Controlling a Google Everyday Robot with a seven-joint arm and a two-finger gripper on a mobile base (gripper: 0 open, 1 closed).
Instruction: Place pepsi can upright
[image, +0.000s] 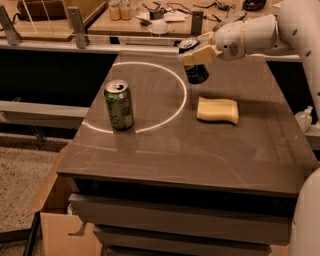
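The pepsi can (195, 70) is dark blue with a silver top and stands nearly upright at the far middle of the brown table (190, 150). My gripper (196, 52) comes in from the right on a white arm, and its tan fingers (201, 54) are shut on the can's upper half. The can's lower end is at or just above the table top; I cannot tell whether it touches.
A green can (119, 104) stands upright at the left on a white arc (177, 107) marked on the table. A yellow sponge (217, 110) lies right of centre. A cluttered wooden bench (135, 22) runs behind. A cardboard box (57, 232) sits on the floor at lower left.
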